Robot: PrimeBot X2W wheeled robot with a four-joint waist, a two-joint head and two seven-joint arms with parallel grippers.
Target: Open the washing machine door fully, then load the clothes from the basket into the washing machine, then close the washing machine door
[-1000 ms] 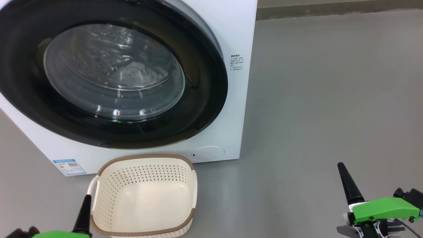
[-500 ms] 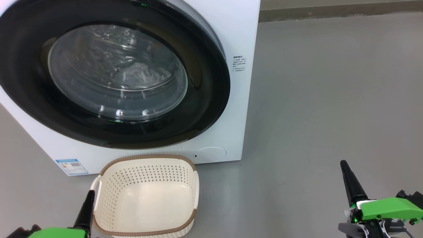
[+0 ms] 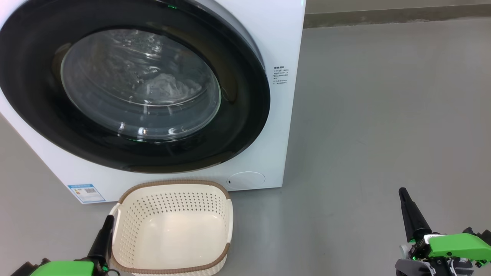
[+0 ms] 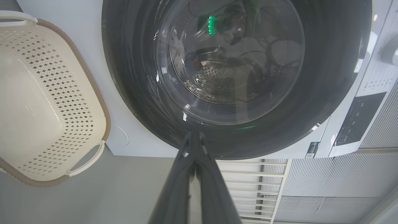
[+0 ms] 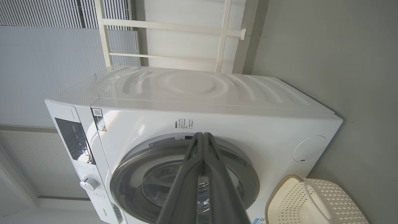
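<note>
Washing machine door [image 3: 134, 88] sits closed against the front, clothes [image 3: 165, 86] behind its glass [image 3: 99, 103], basket [image 3: 126, 214] empty below. Left hand [image 3: 110, 218] and right hand [image 3: 401, 190] are pinched together, holding nothing. Likely finished; any latch-check push belongs on the black rim [image 3: 245, 115].

The washing machine [image 3: 277, 38] filled the frame's upper left, with the washing machine door [image 3: 245, 115] closed on its front and the clothes [image 3: 165, 85] inside behind it. The basket [image 3: 172, 181] sat below, just before the machine, with the left gripper [image 3: 109, 220] just beside its left edge and the right gripper [image 3: 402, 192] well apart at lower right.
</note>
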